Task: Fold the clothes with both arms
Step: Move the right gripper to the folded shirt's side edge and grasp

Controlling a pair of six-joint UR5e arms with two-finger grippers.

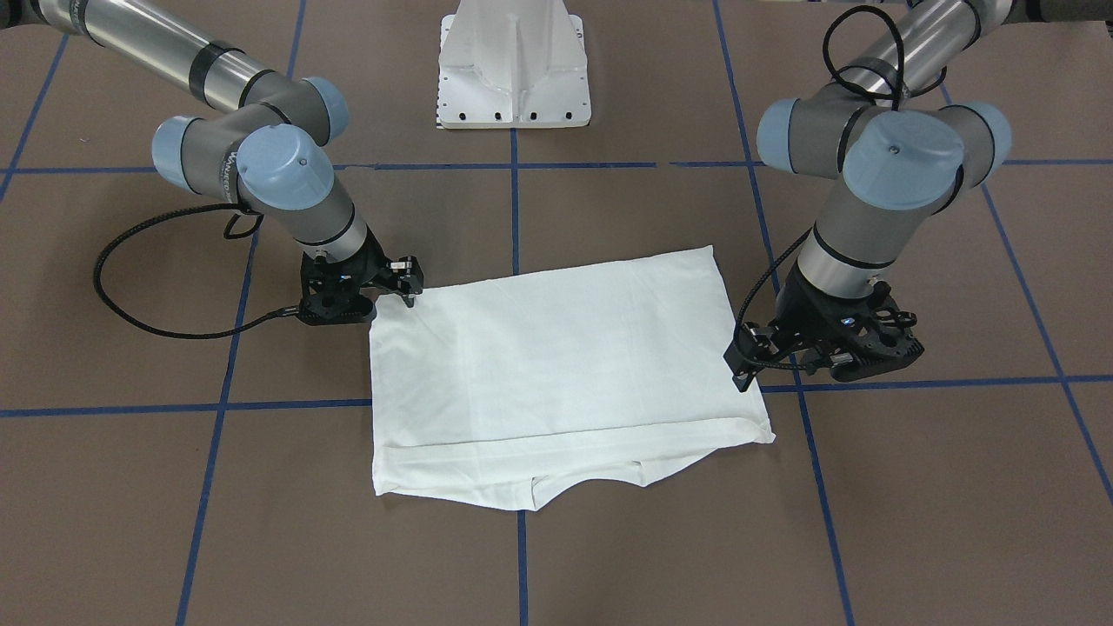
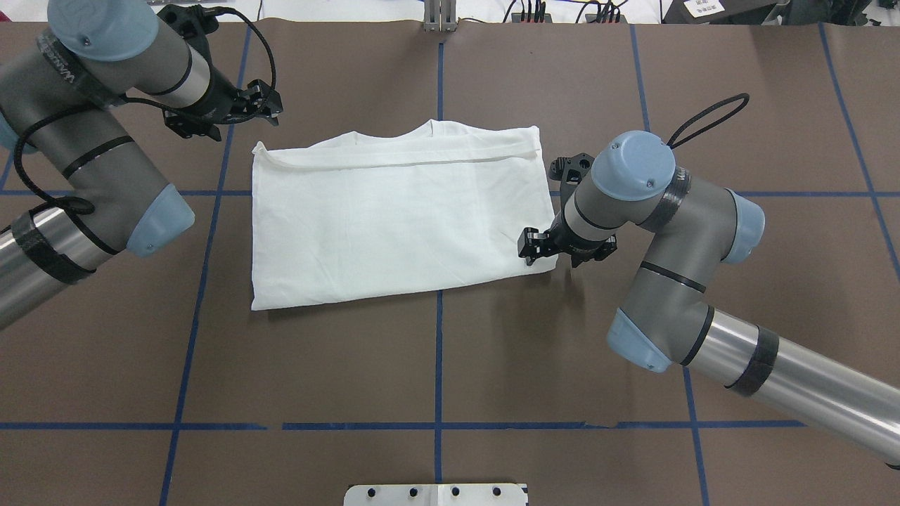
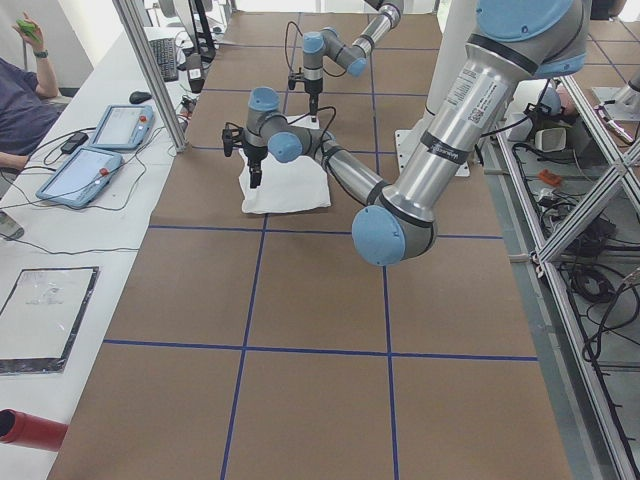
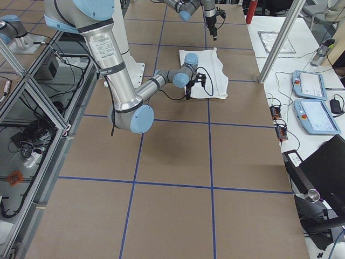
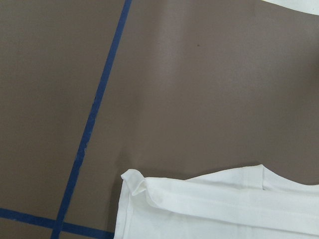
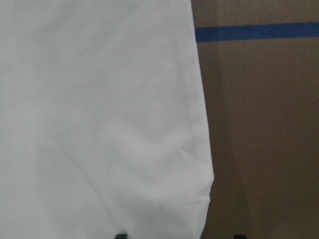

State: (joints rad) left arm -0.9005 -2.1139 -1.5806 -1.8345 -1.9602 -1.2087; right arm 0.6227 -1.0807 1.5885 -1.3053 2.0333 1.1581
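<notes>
The white shirt lies flat on the brown table, folded into a rectangle, with a hem band along its far edge. No text block shows. My left gripper hovers just off the shirt's far-left corner and looks open and empty. The left wrist view shows mostly bare table, with that curled corner low in the picture. My right gripper is open over the shirt's near-right corner. In the right wrist view its two fingertips stand apart astride the shirt's edge.
The white pedestal base stands at the robot's side of the table. Blue tape lines grid the brown surface. Tablets and an operator sit on a bench beyond the far edge.
</notes>
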